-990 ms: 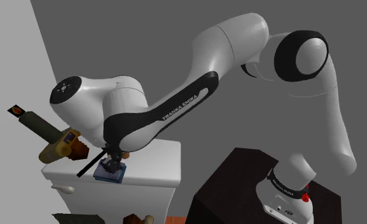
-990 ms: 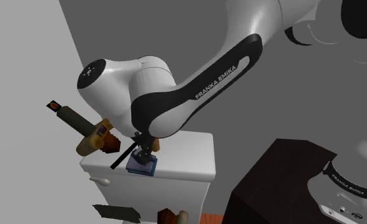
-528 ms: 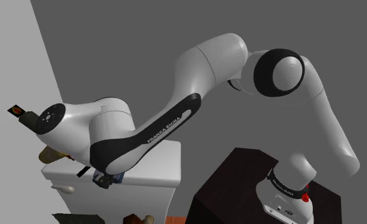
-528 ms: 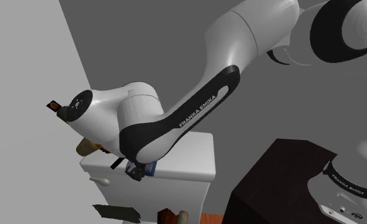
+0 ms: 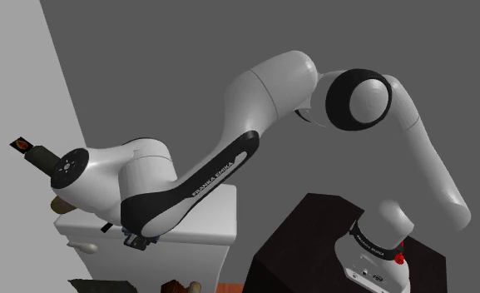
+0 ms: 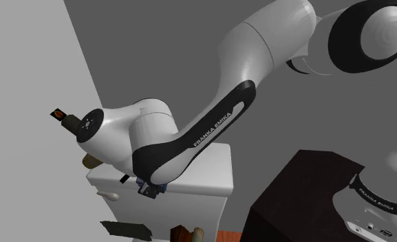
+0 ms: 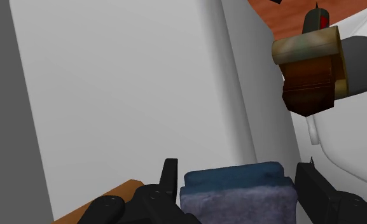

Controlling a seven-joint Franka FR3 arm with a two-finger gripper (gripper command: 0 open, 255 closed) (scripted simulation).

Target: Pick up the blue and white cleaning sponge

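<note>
Now lower, at the cabinet (image 5: 216,218) edge: tool (image 7: 240,173) with sponge (image 7: 238,197).

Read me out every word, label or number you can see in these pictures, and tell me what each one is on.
"FRANKA EMIKA": white letters on the black stripe of the arm, readable in the second exterior view too.
Too small to read: white lettering on the black band at the arm's base.
No readable letters: the small black tag, which bears an orange mark.
No text: the sponge.
</note>
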